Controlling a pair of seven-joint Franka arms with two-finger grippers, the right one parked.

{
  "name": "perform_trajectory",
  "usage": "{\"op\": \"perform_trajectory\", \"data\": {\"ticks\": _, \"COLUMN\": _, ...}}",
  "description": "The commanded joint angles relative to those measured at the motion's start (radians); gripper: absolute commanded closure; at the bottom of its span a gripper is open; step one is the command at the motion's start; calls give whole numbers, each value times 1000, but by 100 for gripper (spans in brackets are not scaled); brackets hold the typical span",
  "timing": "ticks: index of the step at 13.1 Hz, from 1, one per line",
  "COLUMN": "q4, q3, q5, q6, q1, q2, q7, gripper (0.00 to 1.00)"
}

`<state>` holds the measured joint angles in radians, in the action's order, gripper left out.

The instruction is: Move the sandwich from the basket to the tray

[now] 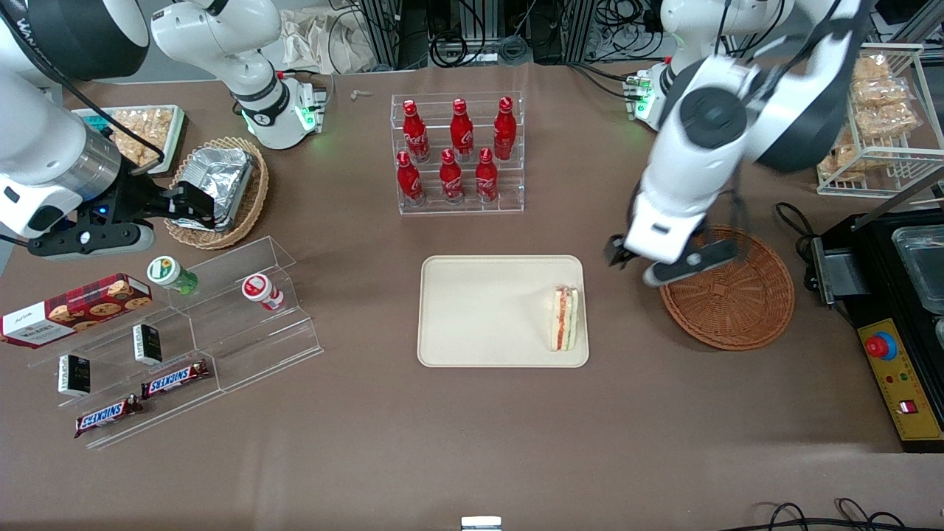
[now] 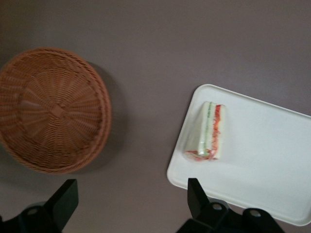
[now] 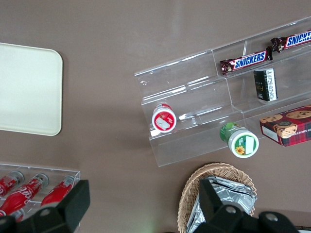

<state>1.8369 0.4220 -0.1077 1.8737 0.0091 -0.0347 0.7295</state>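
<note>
- The sandwich [image 1: 566, 318] lies on the tray [image 1: 479, 310], at the tray's end nearest the basket [image 1: 730, 302], just inside the rim. One landmark serves for all places here: the tray.
- The basket sits on the brown surface [image 1: 442, 442] just beside the tray, toward the working arm's end, and the wrist view shows nothing in it [image 2: 51, 109].
- The claw [image 1: 640, 267] hangs above the surface between the tray and the basket, over the basket's near rim, clear of both and touching nothing.
- Its fingers [image 2: 197, 194] stand wide apart and hold nothing; in the wrist view bare surface shows between the two dark tips.
- From the claw, the sandwich lies toward the tray and lower down, close by but apart; the basket lies the contrary way.
- The sandwich's long axis runs along the tray's short side, front camera to bottle rack [image 1: 459, 153], with the red and green filling edge facing up and the point of the wedge toward the front camera.
- Judged from how things lie, the task's goal looks met: sandwich in the tray, basket bare, claw free.
- What remains, most likely, is only for the working arm to draw off from the tray; the sandwich sits near the rim, so a low sweep across that end could nudge it.
</note>
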Motion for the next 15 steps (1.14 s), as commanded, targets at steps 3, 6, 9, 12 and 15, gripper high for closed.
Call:
{"op": "perform_trajectory", "data": {"ticks": 3, "q4": 148, "q3": -306, "q5": 109, "q6": -103, "q1": -61, "q2": 246, "q7": -445, "gripper": 0}}
{"op": "perform_trajectory", "data": {"ticks": 6, "q4": 95, "q3": -458, "q5": 109, "q6": -235, "q1": -61, "q2": 291, "q7": -742, "gripper": 0}}
{"op": "perform_trajectory", "data": {"ticks": 9, "q4": 21, "q3": -574, "q5": 94, "q6": -289, "q1": -60, "q2": 262, "q7": -933, "gripper": 0}}
{"op": "perform_trajectory", "data": {"ticks": 12, "q4": -111, "q3": -577, "q5": 89, "q6": -300, "q1": -58, "q2": 150, "q7": -947, "gripper": 0}}
{"op": "perform_trajectory", "data": {"ticks": 15, "q4": -223, "q3": -572, "q5": 109, "q6": -309, "q1": -60, "q2": 33, "q7": -943, "gripper": 0}}
